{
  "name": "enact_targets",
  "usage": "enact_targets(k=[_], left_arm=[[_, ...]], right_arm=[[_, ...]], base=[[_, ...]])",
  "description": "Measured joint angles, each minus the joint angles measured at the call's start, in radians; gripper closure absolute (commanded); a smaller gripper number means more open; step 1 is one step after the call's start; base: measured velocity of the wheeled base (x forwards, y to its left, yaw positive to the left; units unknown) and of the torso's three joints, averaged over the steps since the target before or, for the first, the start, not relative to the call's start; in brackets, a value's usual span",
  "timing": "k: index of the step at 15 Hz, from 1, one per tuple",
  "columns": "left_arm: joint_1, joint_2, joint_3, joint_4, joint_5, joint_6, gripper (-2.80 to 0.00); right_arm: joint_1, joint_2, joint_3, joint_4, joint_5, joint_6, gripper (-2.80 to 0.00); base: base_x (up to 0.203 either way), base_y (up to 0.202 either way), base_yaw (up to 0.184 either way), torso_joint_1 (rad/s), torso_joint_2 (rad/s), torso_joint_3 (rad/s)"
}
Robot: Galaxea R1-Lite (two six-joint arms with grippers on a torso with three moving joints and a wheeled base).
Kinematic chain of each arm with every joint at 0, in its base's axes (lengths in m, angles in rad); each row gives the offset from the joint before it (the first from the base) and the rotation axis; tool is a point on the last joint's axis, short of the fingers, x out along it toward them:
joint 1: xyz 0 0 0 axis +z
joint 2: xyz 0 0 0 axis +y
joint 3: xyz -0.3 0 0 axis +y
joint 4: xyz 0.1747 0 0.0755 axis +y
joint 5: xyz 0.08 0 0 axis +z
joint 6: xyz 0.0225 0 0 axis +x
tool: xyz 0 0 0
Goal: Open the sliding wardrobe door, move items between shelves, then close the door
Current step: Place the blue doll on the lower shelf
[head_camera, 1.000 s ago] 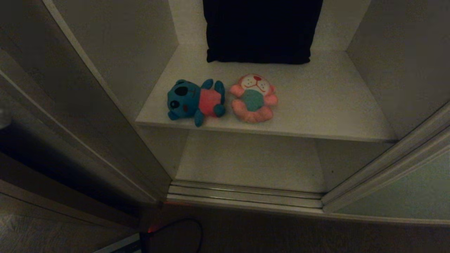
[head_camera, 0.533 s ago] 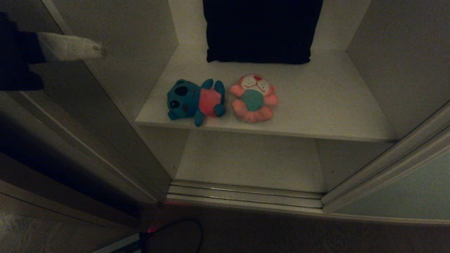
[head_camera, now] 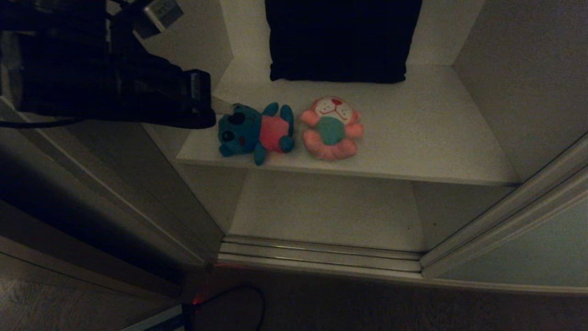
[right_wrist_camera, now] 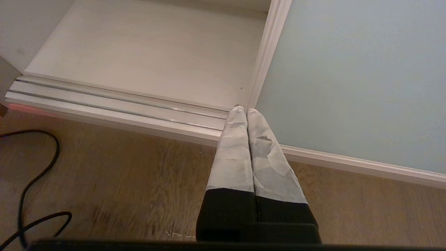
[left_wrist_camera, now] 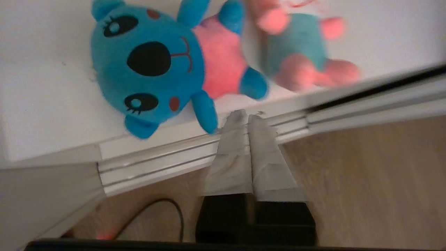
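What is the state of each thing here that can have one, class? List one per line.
sliding wardrobe door: slid open.
teal bear: lying face up on the upper shelf.
pink plush toy: lying face up beside the bear.
dark folded cloth: folded, at the shelf's back.
lower shelf: holding nothing visible.
left gripper: shut, holding nothing, near the bear.
right gripper: shut, holding nothing.

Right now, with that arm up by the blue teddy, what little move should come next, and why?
Probably open the left gripper: its fingers are shut, empty, beside the teal bear on the upper shelf. The wardrobe door is already slid aside, so a toy comes next.
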Motion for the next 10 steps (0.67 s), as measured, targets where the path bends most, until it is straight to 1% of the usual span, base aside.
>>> enact_targets(k=[1,4,5,7,8,10], left_arm=[[-0.019,0.032,-0.01,-0.008,0.038,-0.013,-2.8],[-0.045,0.117,-0.028,-0.048,0.099,-0.022,-2.8],[-0.048,0.138,-0.032,-0.058,0.115,-0.029,-2.8],[-0.05,0.181,-0.039,-0.062,0.124,-0.049,-2.8],[-0.05,0.203,-0.049,-0.063,0.134,-0.063,-2.8],[-0.05,0.25,-0.087,-0.071,0.191,-0.117,-2.8]], right_arm=[[0.0,0.0,0.0,0.0,0.0,0.0,0.0],[0.0,0.0,0.0,0.0,0.0,0.0,0.0],[0.0,0.0,0.0,0.0,0.0,0.0,0.0],[0.0,0.0,0.0,0.0,0.0,0.0,0.0],[0.0,0.0,0.0,0.0,0.0,0.0,0.0],[0.0,0.0,0.0,0.0,0.0,0.0,0.0]], base=[[0.0,0.0,0.0,0.0,0.0,0.0],[0.0,0.0,0.0,0.0,0.0,0.0],[0.0,0.0,0.0,0.0,0.0,0.0],[0.0,0.0,0.0,0.0,0.0,0.0],[0.0,0.0,0.0,0.0,0.0,0.0],[0.0,0.0,0.0,0.0,0.0,0.0]])
